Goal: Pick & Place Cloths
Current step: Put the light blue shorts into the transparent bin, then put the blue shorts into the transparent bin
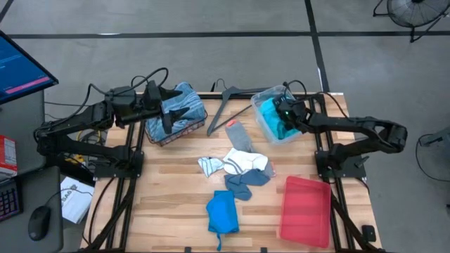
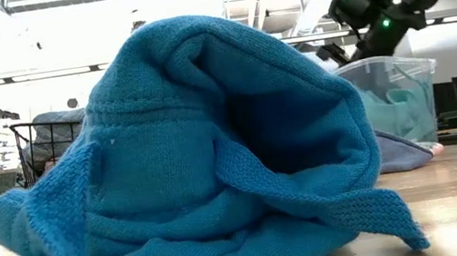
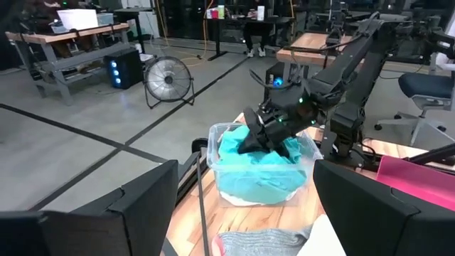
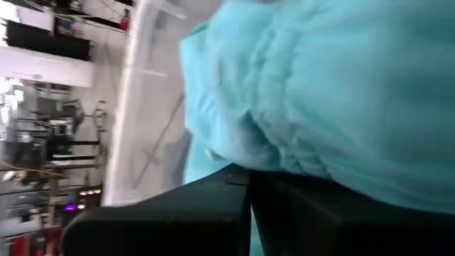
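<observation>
My right gripper (image 1: 280,117) is down in a clear plastic bin (image 1: 261,98) at the table's far right, shut in the turquoise cloth (image 3: 259,174) that fills it. My left gripper (image 1: 174,105) hovers open over a wire basket (image 1: 163,138) at the far left, which holds a blue-striped cloth (image 1: 188,100). Loose on the table's middle lie a grey cloth (image 1: 239,135), a white one (image 1: 247,161), a blue-white striped one (image 1: 209,166), a blue-grey one (image 1: 245,184) and a bright blue one (image 1: 223,213), which fills the low view (image 2: 204,150). My right gripper pinches a bunched fold of the turquoise cloth (image 4: 313,99) between its two fingers (image 4: 178,210), coming slanting down from the table's right into the bin. The cloth bulges over the fingertips, and the rest of it lies in the bin.
A flat red tray (image 1: 306,209) lies at the near right. A grey hanger (image 1: 226,105) rests between the basket and the bin. A monitor (image 1: 21,67), a mouse and papers sit off the table's left side. Bare wood shows at the near left.
</observation>
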